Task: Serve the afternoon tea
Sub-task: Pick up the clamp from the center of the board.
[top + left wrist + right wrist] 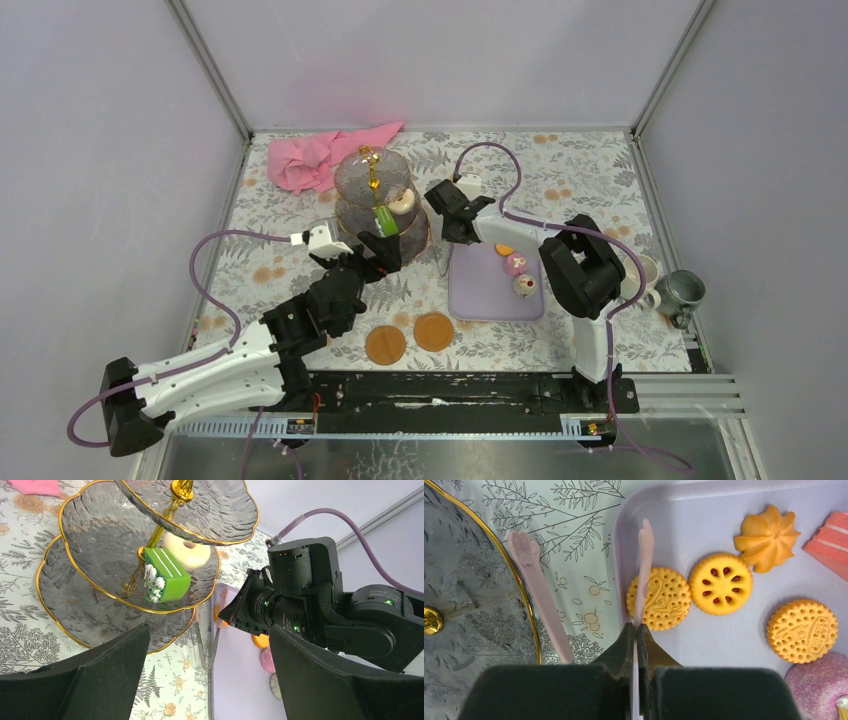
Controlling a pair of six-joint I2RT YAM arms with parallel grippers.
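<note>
- Counter (600,180): floral cover, with both arms bolted at its near edge.
- Three-tier stand (100,540): clear glass with gold rims and a gold stem, upright towards the far edge and left of centre.
- Green cake (167,575): on the middle tier of the stand, against the stem.
- Cream doughnut (187,552): on the same tier, just behind the green cake.
- Left gripper (210,675): jaws wide and holding nothing, hovering just on the near side of the stand.
- Right gripper (635,630): jaws pinched tight on 1 arm of the pink tongs (644,565), over the left rim of the tray. The other arm of the tongs splays left towards the stand's rim.
- Lilac tray (495,295): at the middle of the counter, just right of the stand.
- Biscuits (659,600): 3 round and 1 star-shaped, lying in the tray.
- Pink slice (831,542) and pink sugared pastry (819,685): also in the tray.
- Orange discs (385,345): 2, flat on the counter side by side, towards the near edge.
- Cream mug (645,270) and grey-green mug (685,295): upright, side by side at the right edge.
- Pink cloth (320,155): crumpled at the far-left corner.
</note>
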